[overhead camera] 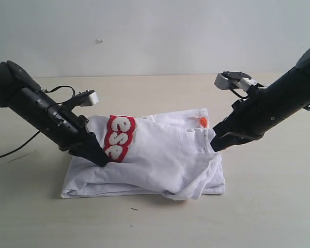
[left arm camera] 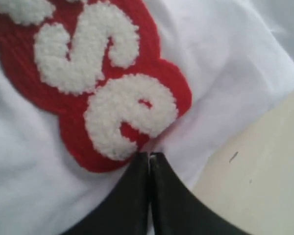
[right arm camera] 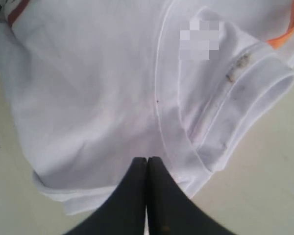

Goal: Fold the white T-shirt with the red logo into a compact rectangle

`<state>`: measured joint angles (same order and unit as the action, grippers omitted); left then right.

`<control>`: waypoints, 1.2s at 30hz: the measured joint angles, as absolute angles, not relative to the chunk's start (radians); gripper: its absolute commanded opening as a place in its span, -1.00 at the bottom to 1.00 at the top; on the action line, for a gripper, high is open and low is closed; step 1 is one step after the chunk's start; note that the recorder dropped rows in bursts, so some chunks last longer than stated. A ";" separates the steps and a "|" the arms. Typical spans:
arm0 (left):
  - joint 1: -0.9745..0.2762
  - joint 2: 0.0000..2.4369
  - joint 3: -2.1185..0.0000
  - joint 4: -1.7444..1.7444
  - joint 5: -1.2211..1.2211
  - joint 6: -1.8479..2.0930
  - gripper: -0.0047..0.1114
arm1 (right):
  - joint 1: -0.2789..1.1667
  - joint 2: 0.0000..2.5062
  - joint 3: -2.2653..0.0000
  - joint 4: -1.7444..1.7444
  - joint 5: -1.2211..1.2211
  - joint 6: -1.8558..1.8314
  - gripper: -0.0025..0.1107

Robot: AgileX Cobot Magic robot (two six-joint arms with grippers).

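The white T-shirt (overhead camera: pixel 160 155) lies partly folded in the middle of the table, its top layer loosely rumpled. The red logo (overhead camera: pixel 119 138) shows the letters "ese" on the left part of that layer. My left gripper (overhead camera: pixel 103 161) is shut on the fabric right beside the logo (left arm camera: pixel 103 83), with a thin sliver of cloth between its tips (left arm camera: pixel 149 155). My right gripper (overhead camera: pixel 214 146) is shut on nothing, just above the shirt's edge just below the ribbed collar (right arm camera: pixel 235 103), near the orange neck tag (overhead camera: pixel 202 122). Lower layers lie flat beneath.
The beige table (overhead camera: pixel 258 212) runs all round the shirt. A black cable (overhead camera: pixel 15 147) trails across it at the far left, behind my left arm. A pale wall (overhead camera: pixel 155 31) closes the back.
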<state>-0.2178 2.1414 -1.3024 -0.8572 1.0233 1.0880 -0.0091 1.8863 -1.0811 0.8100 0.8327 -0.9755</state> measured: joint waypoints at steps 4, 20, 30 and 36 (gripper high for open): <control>-0.204 2.137 -1.302 -0.755 1.015 1.001 -0.91 | -0.009 1.886 -1.081 0.810 0.833 -0.975 -0.96; -0.199 1.999 -1.302 -0.835 1.018 1.013 -0.91 | -0.009 1.886 -1.081 0.810 0.833 -0.981 -0.96; -0.196 1.999 -1.302 -0.738 1.071 0.934 -0.76 | -0.009 1.886 -1.081 0.810 0.837 -0.983 -0.96; -0.196 1.999 -1.302 -0.709 1.061 0.909 -0.11 | -0.009 1.886 -1.081 0.810 0.837 -0.983 -0.96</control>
<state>-0.1962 1.9986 -1.3024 -0.7093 1.0615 0.9087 -0.0091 1.8863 -1.0811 0.8100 0.8367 -0.9830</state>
